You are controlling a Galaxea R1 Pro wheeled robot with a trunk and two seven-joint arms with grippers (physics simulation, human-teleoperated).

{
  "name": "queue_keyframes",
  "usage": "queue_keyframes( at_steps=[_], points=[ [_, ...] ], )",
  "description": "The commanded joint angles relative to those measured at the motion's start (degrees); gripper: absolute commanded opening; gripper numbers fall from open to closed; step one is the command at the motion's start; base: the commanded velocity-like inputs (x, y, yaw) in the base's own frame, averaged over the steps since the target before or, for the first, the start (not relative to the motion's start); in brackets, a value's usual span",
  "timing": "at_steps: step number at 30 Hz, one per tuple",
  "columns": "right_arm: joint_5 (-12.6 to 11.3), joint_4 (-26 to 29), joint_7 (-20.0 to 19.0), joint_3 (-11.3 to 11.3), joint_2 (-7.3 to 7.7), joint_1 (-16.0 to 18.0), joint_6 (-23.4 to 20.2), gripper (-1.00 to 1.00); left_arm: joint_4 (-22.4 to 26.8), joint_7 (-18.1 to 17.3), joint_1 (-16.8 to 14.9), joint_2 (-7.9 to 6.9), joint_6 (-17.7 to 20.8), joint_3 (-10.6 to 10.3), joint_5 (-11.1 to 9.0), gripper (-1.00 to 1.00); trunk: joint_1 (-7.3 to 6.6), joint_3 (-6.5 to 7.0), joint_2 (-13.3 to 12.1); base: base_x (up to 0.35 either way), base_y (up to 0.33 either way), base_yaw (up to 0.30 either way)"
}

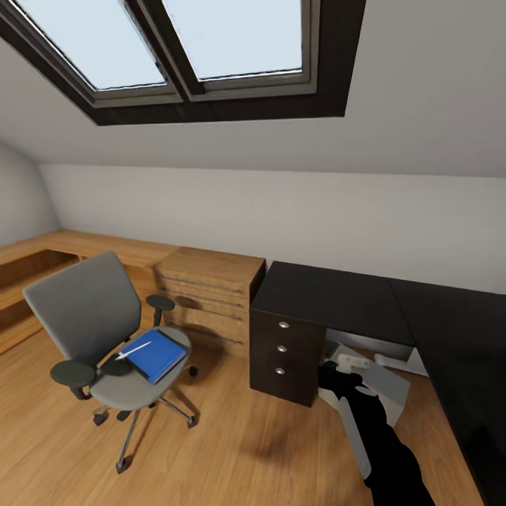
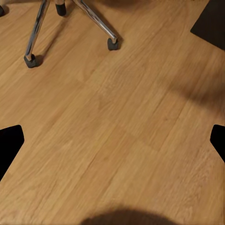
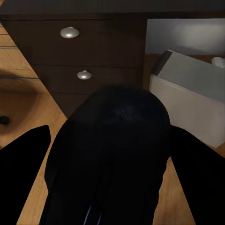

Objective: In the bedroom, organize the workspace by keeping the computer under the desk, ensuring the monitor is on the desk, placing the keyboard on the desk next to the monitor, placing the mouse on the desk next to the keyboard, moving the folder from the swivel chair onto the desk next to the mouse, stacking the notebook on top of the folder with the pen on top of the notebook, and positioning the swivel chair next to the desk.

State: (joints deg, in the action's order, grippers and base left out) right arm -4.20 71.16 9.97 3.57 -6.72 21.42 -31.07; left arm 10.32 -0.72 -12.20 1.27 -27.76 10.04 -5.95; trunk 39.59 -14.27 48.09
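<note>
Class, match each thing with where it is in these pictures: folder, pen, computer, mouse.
Things:
1. folder
2. pen
3. computer
4. mouse

Places:
A. under the desk
B. held in the right gripper
C. on the seat of the swivel chair
D. lying on the folder

Pairs: 1-C, 2-D, 3-A, 4-B

The head camera looks forward and down from standing height at the swivel chair point(image 1: 105, 337) and black desk point(image 1: 337, 299). The left wrist camera faces the floor point(image 2: 117, 131) closely; the right wrist camera sits near the desk's drawers point(image 3: 93, 51), shared with the head view.
</note>
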Motion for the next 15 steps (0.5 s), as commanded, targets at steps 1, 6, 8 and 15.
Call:
queue_keyframes(
  at_steps=[1, 6, 8, 15],
  points=[
    [-0.46, 0.06, 0.33, 0.03, -0.04, 0.03, -0.22, -1.0, -0.03, -0.08, -0.05, 0.0, -0.17, -0.14, -0.59, 1.0, -0.22, 0.11, -0.36, 0.001, -0.002, 0.0],
    [-0.46, -0.11, 0.32, 0.03, -0.05, 0.03, -0.06, -1.0, -0.03, -0.08, -0.07, 0.0, -0.19, -0.12, -0.63, 1.0, -1.32, 1.0, -2.37, 0.0, 0.0, 0.0],
    [-0.46, -0.17, 0.32, 0.03, -0.07, 0.03, -0.01, -1.0, -0.03, -0.08, -0.04, 0.0, -0.19, -0.12, -0.64, 1.0, -1.76, 1.36, -3.17, 0.0, 0.0, 0.0],
    [-0.46, -0.23, 0.32, 0.03, -0.1, 0.04, 0.13, -1.0, -0.04, -0.08, -0.05, -0.02, -0.19, -0.11, -0.64, 1.0, -3.29, 2.62, -5.97, 0.0, 0.0, 0.079]
  ],
)
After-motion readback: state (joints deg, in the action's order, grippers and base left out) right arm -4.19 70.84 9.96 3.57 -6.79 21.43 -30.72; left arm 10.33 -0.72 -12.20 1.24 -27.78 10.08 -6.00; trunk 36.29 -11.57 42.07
